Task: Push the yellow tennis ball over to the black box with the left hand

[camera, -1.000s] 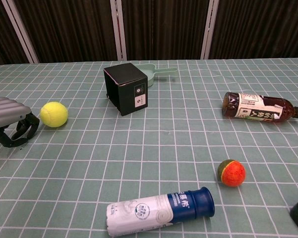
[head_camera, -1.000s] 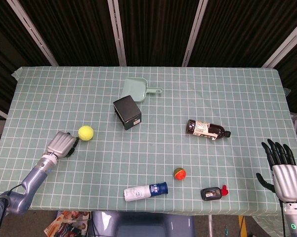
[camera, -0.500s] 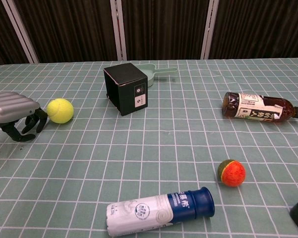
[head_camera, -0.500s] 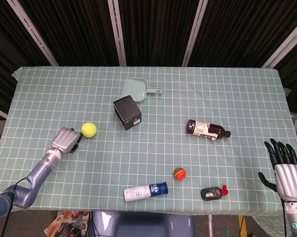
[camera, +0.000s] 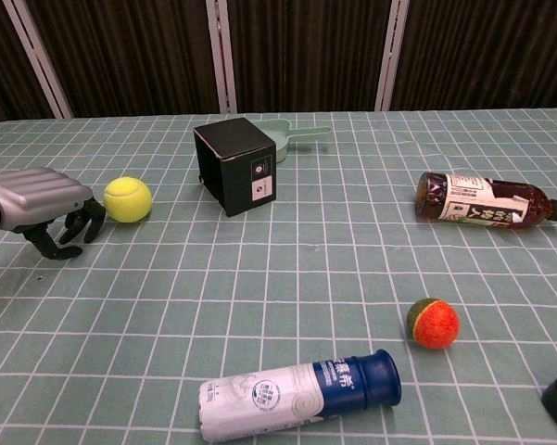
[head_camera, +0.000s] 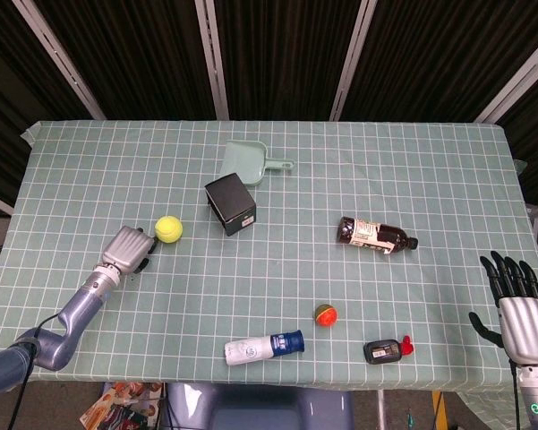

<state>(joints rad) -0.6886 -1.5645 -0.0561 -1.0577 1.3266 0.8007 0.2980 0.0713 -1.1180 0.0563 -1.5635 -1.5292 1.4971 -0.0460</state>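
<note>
The yellow tennis ball lies on the checked cloth, left of the black box with a gap of a few squares between them. My left hand sits low on the table just behind the ball on its left side, fingers curled under and holding nothing, knuckles close to or touching the ball. My right hand hovers off the table's right front corner, fingers spread and empty.
A green dustpan lies behind the box. A brown bottle, an orange-green ball, a white-blue bottle and a black device with a red piece lie toward the right and front.
My left hand has slid right and slightly away from me, and the yellow ball has rolled ahead of it toward the black box. The right hand has drifted slightly.
</note>
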